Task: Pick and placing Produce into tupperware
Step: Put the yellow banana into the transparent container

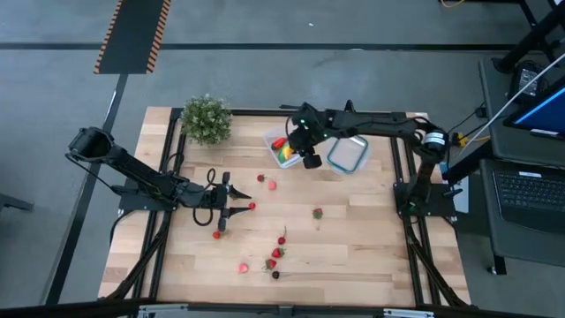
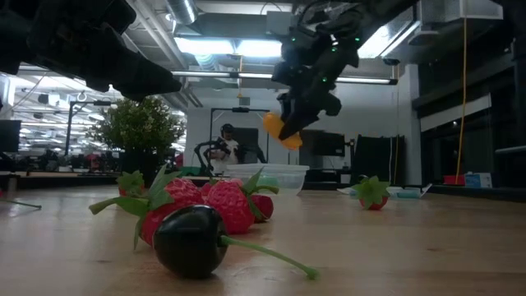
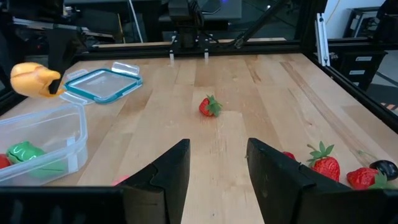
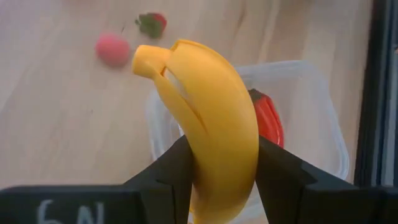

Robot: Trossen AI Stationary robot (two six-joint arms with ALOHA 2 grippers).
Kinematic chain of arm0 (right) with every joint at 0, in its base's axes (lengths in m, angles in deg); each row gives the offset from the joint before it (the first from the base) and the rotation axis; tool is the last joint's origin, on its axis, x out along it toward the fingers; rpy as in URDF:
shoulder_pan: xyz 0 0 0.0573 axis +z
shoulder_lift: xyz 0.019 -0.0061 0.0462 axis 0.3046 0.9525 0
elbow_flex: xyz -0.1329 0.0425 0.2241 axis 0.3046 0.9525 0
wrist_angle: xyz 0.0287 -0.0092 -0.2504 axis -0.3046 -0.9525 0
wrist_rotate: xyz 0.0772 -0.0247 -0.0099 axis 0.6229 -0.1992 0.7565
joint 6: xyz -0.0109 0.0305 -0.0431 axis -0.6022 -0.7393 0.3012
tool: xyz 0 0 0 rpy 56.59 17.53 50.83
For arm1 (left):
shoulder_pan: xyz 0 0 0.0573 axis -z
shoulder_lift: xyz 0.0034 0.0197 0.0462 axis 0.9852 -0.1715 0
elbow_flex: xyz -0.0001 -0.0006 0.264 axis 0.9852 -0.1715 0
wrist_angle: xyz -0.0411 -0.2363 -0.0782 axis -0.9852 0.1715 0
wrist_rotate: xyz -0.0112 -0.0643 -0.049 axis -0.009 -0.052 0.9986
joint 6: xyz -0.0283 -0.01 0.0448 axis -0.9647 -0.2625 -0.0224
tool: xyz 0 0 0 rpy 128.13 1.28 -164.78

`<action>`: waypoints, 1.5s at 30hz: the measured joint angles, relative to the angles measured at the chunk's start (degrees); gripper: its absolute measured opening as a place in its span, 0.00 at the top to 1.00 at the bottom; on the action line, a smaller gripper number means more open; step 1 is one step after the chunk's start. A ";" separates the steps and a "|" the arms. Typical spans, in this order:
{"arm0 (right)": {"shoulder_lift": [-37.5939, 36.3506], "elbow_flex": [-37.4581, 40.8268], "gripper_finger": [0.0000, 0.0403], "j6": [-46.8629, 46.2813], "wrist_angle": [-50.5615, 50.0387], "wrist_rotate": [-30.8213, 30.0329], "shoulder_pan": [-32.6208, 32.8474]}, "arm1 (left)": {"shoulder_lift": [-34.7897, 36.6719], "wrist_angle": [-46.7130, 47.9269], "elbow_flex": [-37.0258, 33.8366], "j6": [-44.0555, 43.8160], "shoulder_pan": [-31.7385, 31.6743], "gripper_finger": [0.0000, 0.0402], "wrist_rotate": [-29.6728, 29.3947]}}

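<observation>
High view: right gripper [image 1: 309, 152] hovering over the tupperware [image 1: 281, 148] at 12 o'clock of the table [image 1: 353, 256], next to a blue-rimmed lid [image 1: 349, 154] at its 3 o'clock. Tub already holding red and green pieces. Left gripper [image 1: 228, 205] hovering still at 9 o'clock of the table, fingers apart, gripping nothing. Loose strawberries [image 1: 275, 253] scattering around 6 o'clock, potted plant [image 1: 207, 118] at 11 o'clock.

Low view: right gripper dangling a yellow banana [image 2: 279, 129] above the clear tub, not touching it. Strawberry pile and a dark fruit [image 2: 191, 238] sitting close to the lens.

Left wrist view: left fingers [image 3: 165, 174] spreading with bare wood between, nothing grasped. Green piece [image 3: 23, 152] lying inside the tub; banana hanging at 10 o'clock above the tub.

Right wrist view: right fingers [image 4: 168, 171] clamping the banana at its mid-body, tip pointing away; red pepper [image 4: 267, 118] lying in the tub beneath.

Handling, judging only: looking like light hollow plastic, stiff, smooth and likely slippery, not fragile. Pinching across the thick middle seeming safest; curved ends likely squirting out. Dropping from this height risking a bounce off the tub wall.
</observation>
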 joint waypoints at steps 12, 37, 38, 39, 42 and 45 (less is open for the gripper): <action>8.07 -8.65 0.65 5.62 -9.66 0.21 -0.35 | 0.00 0.07 0.00 0.02 0.00 0.62 -0.09; 10.22 -8.68 0.65 8.92 -7.41 2.72 -1.47 | 0.00 0.90 0.00 0.04 0.00 0.62 -0.17; 10.31 -8.67 0.65 8.91 -7.55 2.72 -1.44 | 0.00 0.90 0.00 0.04 0.00 0.62 -0.17; 10.55 -8.65 0.65 8.92 -7.65 2.71 -1.43 | 0.00 0.90 0.00 0.04 0.00 0.62 -0.17; 11.77 -8.68 0.65 8.90 -7.67 2.77 -1.47 | 0.00 0.90 0.00 0.04 0.00 0.62 -0.18; 13.52 -8.68 0.65 9.07 -7.12 2.76 -1.47 | 0.00 0.90 0.00 0.04 0.00 0.62 -0.20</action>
